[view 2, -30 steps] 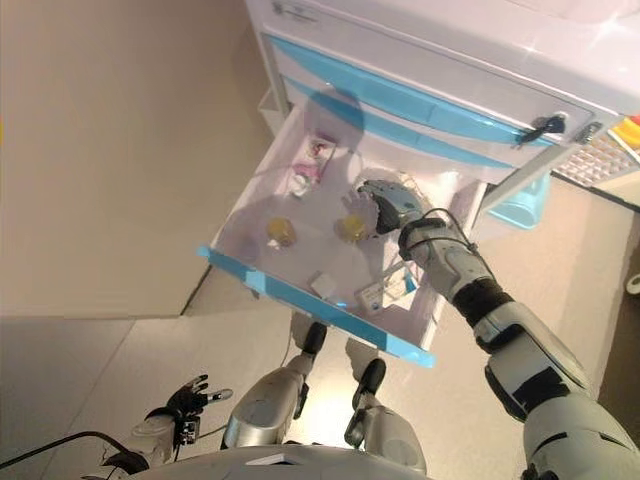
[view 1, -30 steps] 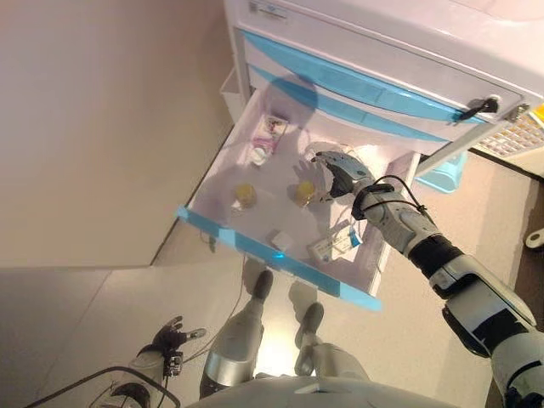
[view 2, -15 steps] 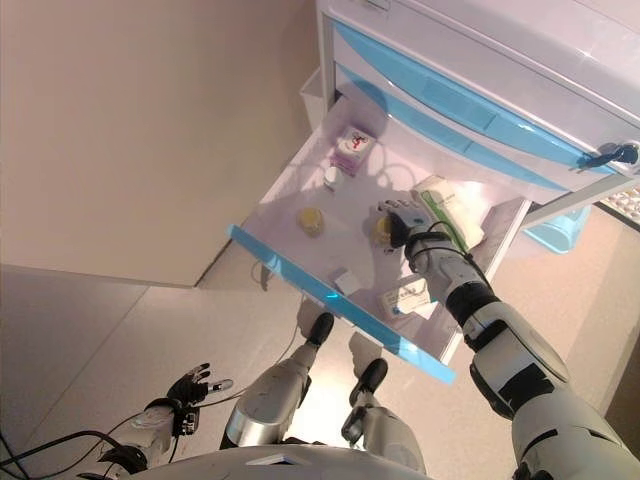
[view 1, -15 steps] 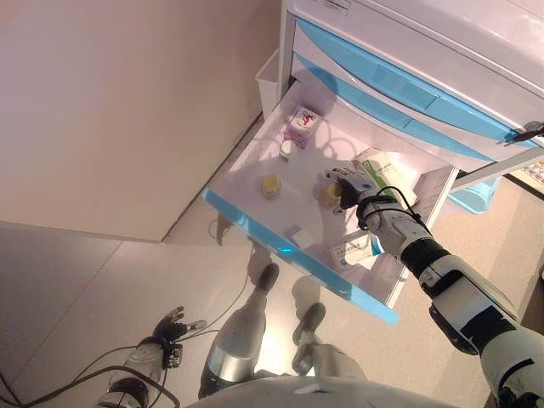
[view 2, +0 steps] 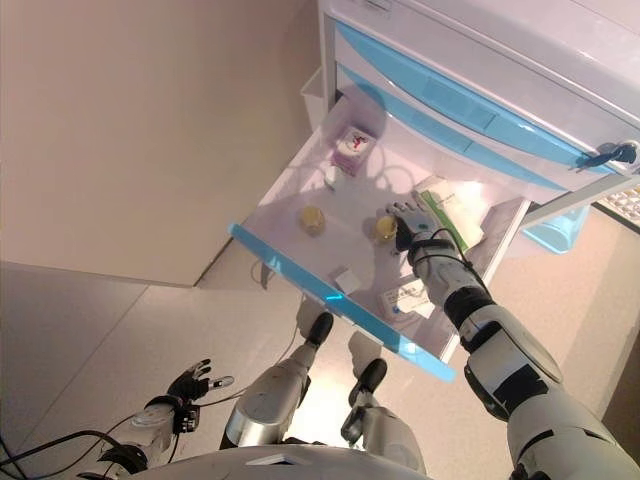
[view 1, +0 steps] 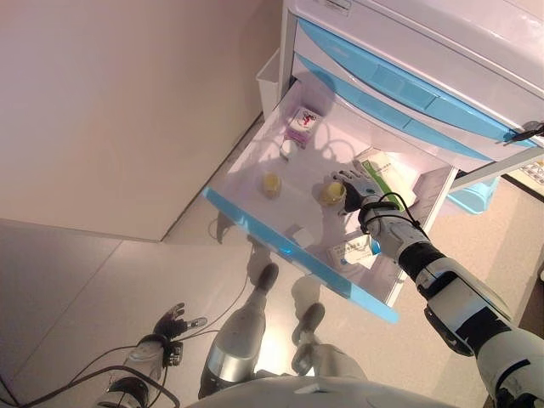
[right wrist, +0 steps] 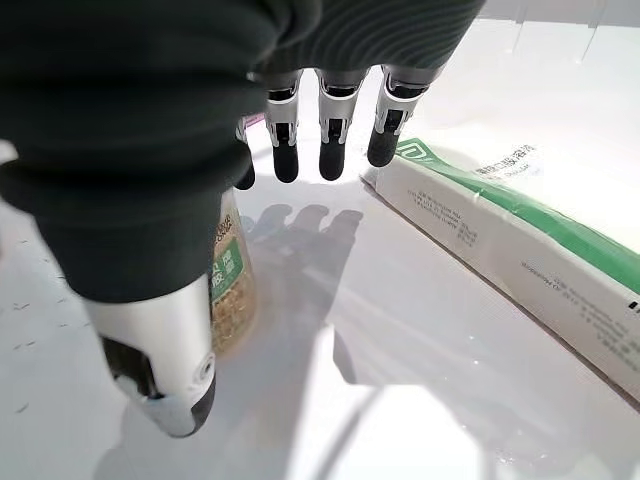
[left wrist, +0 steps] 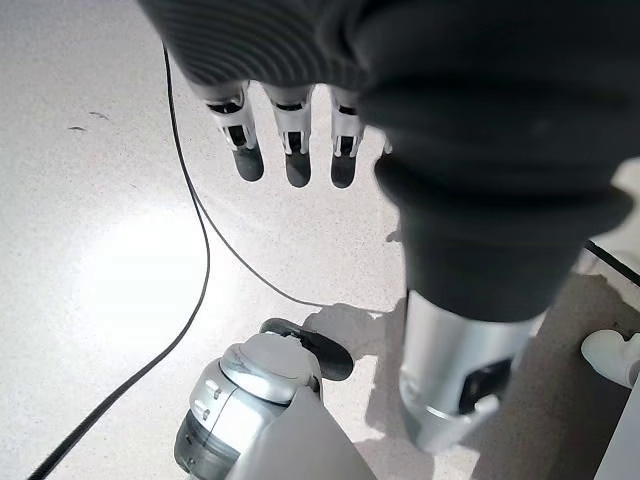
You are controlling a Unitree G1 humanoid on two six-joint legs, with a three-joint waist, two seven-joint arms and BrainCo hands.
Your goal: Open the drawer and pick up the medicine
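R hand (view 1: 350,188) fingers (right wrist: 329,150) hang straight and loose, thumb apart, gripping nothing. They're inside the open drawer (view 1: 293,252), and the small yellow-brown medicine bottle (view 1: 331,192) stands upright just beside the thumb, at about 9 o'clock from the hand; can't tell if the thumb touches it. At 2 o'clock from the fingers lies a white box w/ green stripe (right wrist: 520,262), flat on the drawer floor, near but apart from the fingertips.

Further out in the drawer: a 2nd yellow bottle (view 1: 270,183) at 9 o'clock from the 1st, well apart. A pink-and-white box (view 1: 302,125) sits toward the back at 11 o'clock, w/ a small white item (view 2: 332,177) just in front of it. A white packet w/ blue print (view 1: 353,252) lies near the drawer's front at 6 o'clock from the hand, and a small white cube (view 1: 299,236) by the blue front edge.

The drawer is pulled out of a white cabinet w/ blue drawer fronts (view 1: 399,85).

L hand (view 1: 172,323) hangs low by the floor, fingers (left wrist: 290,140) straight and relaxed, empty.
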